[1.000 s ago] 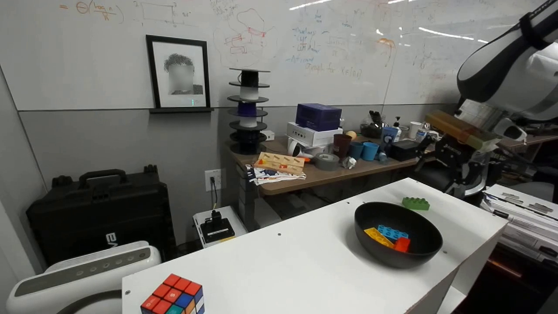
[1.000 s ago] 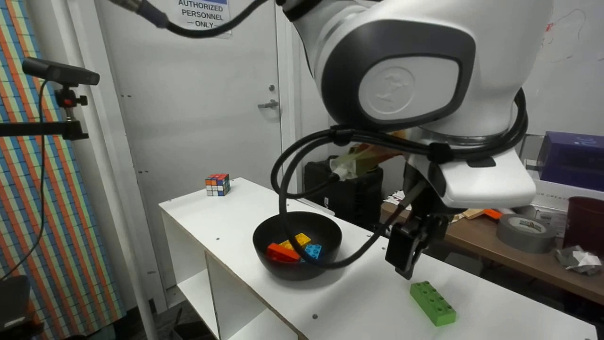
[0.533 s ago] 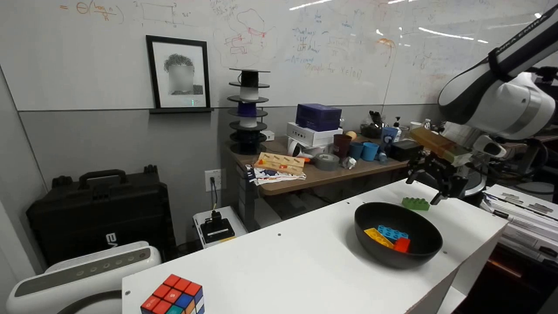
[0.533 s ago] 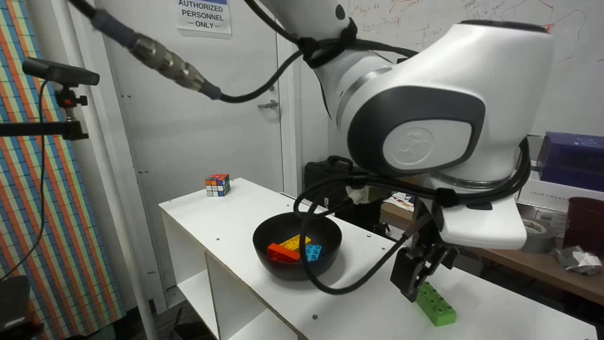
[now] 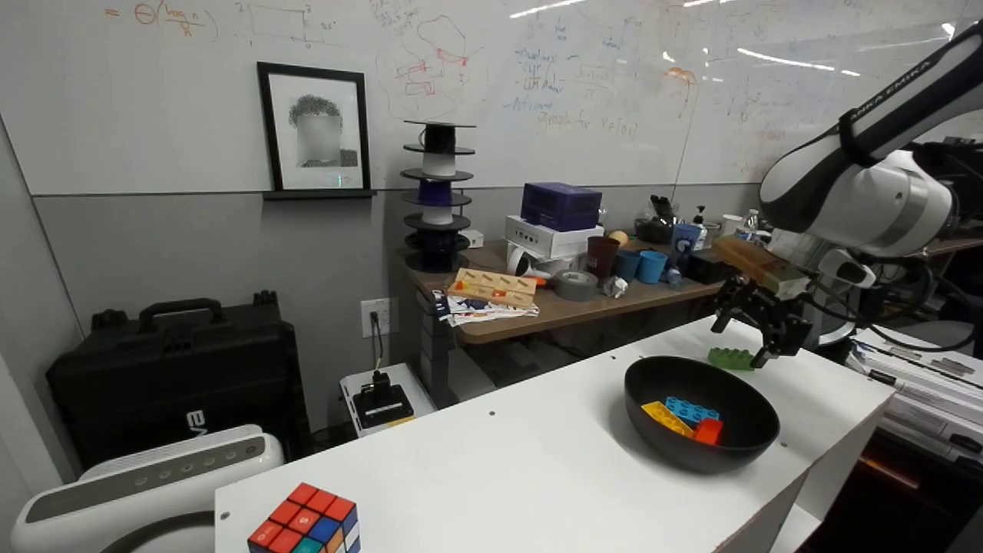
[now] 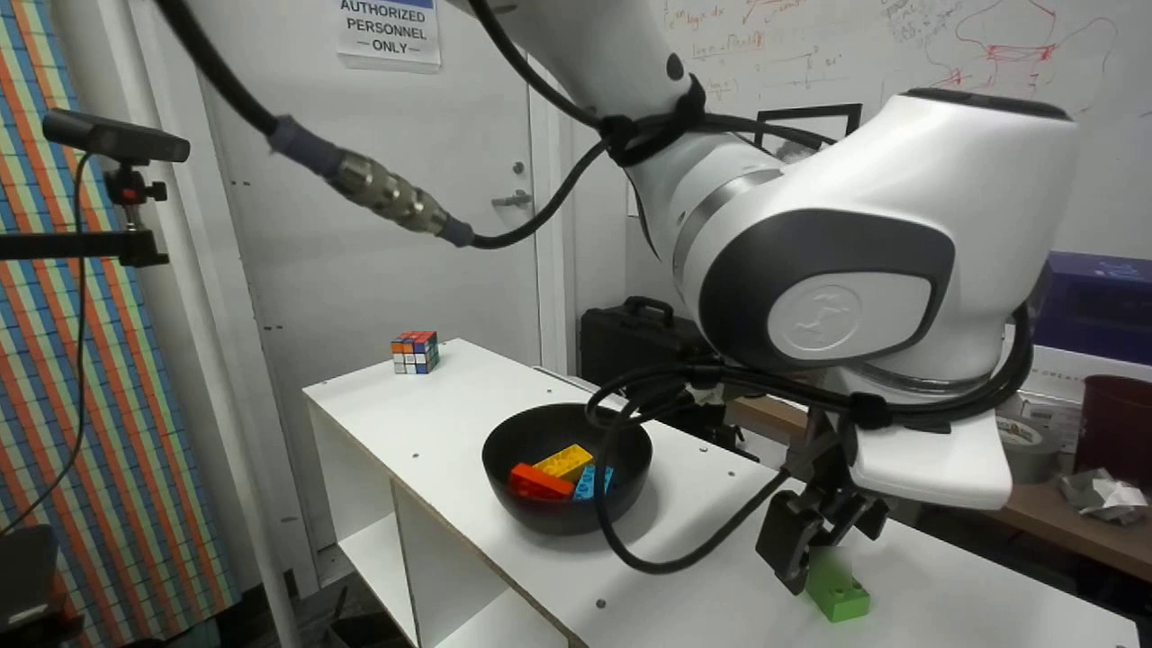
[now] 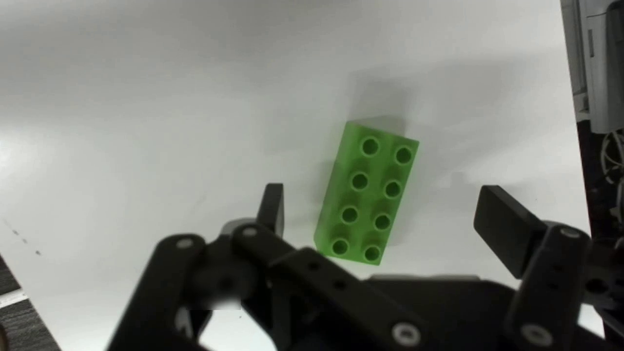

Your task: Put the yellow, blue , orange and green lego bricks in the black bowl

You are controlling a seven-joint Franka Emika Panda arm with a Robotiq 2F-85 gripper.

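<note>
On the white shelf unit (image 5: 553,453), a black bowl (image 5: 691,455). Near it, a gripper (image 7: 382,200) with fingers (image 7: 504,226) wide apart, holding nothing. Well apart, a puzzle cube (image 6: 415,353). Inside the bowl, a yellow brick (image 5: 666,418), blue brick (image 5: 693,410) and orange-red brick (image 5: 708,432); outside, between the fingers yet untouched, a green brick (image 7: 364,197).

Puzzle cube (image 6: 415,352) is being supported by white shelf (image 6: 441,423). Framed picture (image 5: 315,129) is being carried by ledge (image 5: 319,195). Purple box (image 5: 561,206) is being supported by white box (image 5: 549,238).
</note>
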